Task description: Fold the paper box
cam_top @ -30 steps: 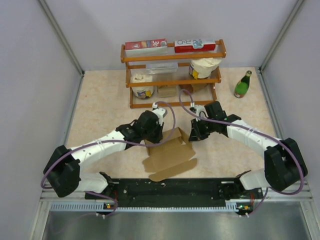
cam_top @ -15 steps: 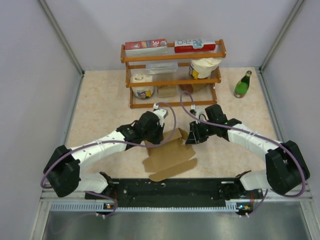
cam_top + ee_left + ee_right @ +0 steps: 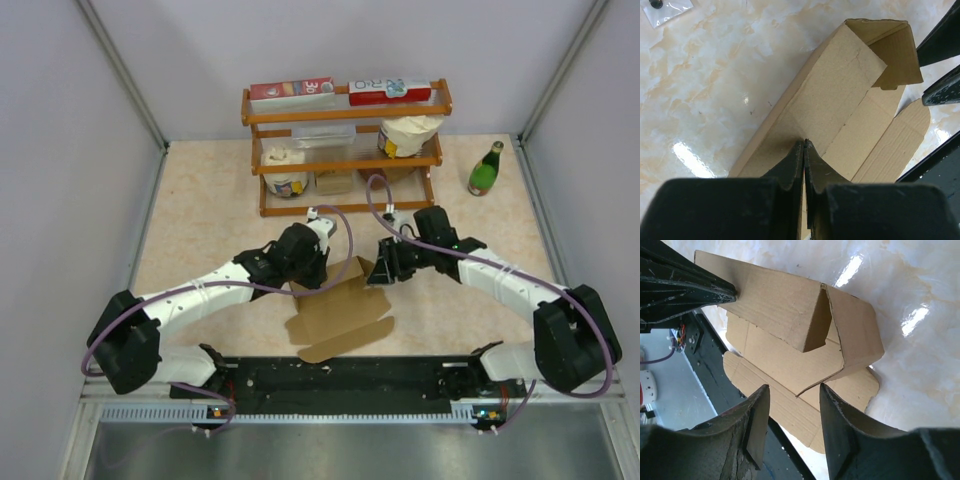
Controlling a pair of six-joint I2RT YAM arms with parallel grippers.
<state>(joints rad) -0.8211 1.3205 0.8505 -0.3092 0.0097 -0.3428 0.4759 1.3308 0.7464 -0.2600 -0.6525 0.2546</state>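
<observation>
Box: the paper box (image 3: 338,312) lies on the table (image 3: 200,220), between the 2 grippers.
Top view only: a wooden shelf (image 3: 345,150) and a green bottle (image 3: 486,170) stand well behind it.
Left wrist view: the left gripper (image 3: 804,142) has its jaws together, pressing against a raised wall of the box.
Right wrist view: the right gripper (image 3: 794,387) has its jaws apart with nothing between them, near the folded end.
Material: plain brown ribbed cardboard, creased, with rounded flaps lying flat.
Table: glossy, marbled beige.
</observation>
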